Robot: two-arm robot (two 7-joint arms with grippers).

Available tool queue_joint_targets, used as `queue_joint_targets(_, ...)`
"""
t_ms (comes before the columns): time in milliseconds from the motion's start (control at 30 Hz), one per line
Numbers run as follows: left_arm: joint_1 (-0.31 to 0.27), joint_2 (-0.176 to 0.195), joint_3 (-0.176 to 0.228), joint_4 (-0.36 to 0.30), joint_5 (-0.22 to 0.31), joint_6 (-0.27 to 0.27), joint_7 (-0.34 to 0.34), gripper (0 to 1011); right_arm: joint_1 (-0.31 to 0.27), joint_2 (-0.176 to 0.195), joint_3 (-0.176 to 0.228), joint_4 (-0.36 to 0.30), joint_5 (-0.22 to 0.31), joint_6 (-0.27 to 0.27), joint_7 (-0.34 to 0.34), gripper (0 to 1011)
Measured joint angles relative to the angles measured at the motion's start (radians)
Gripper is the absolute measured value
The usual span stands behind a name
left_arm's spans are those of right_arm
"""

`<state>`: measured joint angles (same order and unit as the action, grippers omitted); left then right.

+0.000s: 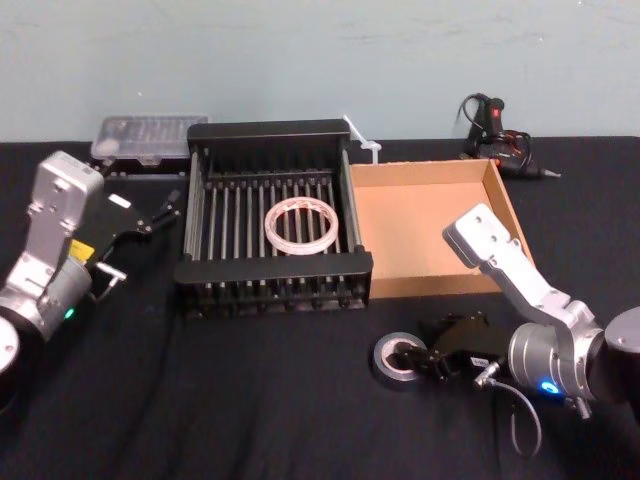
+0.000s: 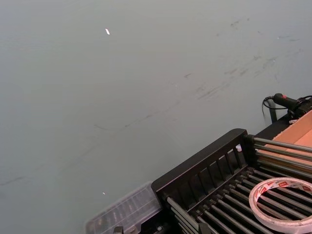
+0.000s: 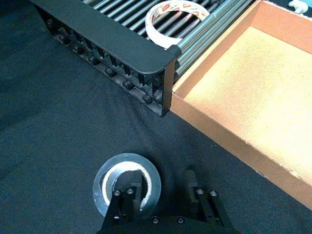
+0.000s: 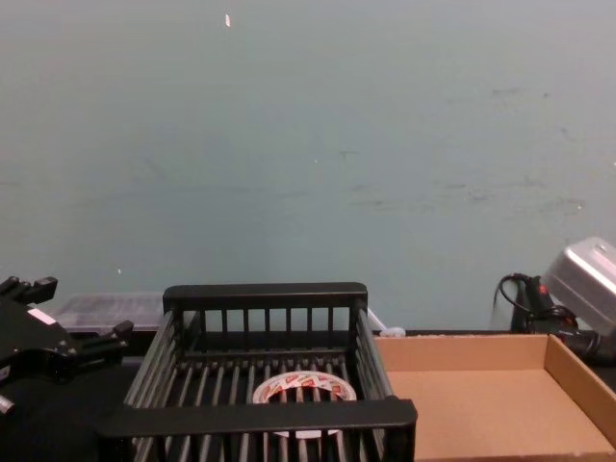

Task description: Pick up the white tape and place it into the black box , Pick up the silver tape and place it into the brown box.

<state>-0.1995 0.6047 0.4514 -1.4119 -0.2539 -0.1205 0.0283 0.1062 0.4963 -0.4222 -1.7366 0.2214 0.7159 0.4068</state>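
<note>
Right gripper (image 3: 163, 192) is straddling the silver tape (image 3: 126, 184) wall, jaws spread, near the table's front edge; left gripper (image 1: 150, 215) is sitting open beside the black box (image 1: 272, 268).

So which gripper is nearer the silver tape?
Right. The right gripper is at the silver tape, one finger in its hole, one outside. The left gripper hangs left of the black box.

Head cam looks down from above at the whole table, so the black box (image 1: 272, 228) and brown box (image 1: 432, 232) sit side by side. Chest cam sits low, facing the wall across both. Right wrist cam hangs close over the cloth; left wrist cam looks out over the crate's far corner.
</note>
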Motion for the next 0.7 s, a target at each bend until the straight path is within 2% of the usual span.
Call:
queue_joint_targets(33,0.000,0.000,0.000,0.000,0.000,0.000,0.000,1001,0.000,0.000,0.000,0.000,0.000,0.000,0.000,569)
queue_joint_targets(67,0.000,0.000,0.000,0.000,0.000,0.000,0.000,1001,0.000,0.000,0.000,0.000,0.000,0.000,0.000,507)
queue_joint_targets(100,0.000,0.000,0.000,0.000,0.000,0.000,0.000,1001,0.000,0.000,0.000,0.000,0.000,0.000,0.000,507)
queue_joint_targets(167,0.000,0.000,0.000,0.000,0.000,0.000,0.000,1001,0.000,0.000,0.000,0.000,0.001,0.000,0.000,445)
queue_joint_targets(200,0.000,0.000,0.000,0.000,0.000,0.000,0.000,1001,0.000,0.000,0.000,0.000,0.001,0.000,0.000,383)
queue_joint_targets(267,0.000,0.000,0.000,0.000,0.000,0.000,0.000,1001,0.000,0.000,0.000,0.000,0.001,0.000,0.000,343)
queue_joint_targets(300,0.000,0.000,0.000,0.000,0.000,0.000,0.000,1001,0.000,0.000,0.000,0.000,0.001,0.000,0.000,279)
queue_joint_targets(433,0.000,0.000,0.000,0.000,0.000,0.000,0.000,1001,0.000,0.000,0.000,0.000,0.001,0.000,0.000,182)
queue_joint_targets(700,0.000,0.000,0.000,0.000,0.000,0.000,0.000,1001,0.000,0.000,0.000,0.000,0.001,0.000,0.000,174)
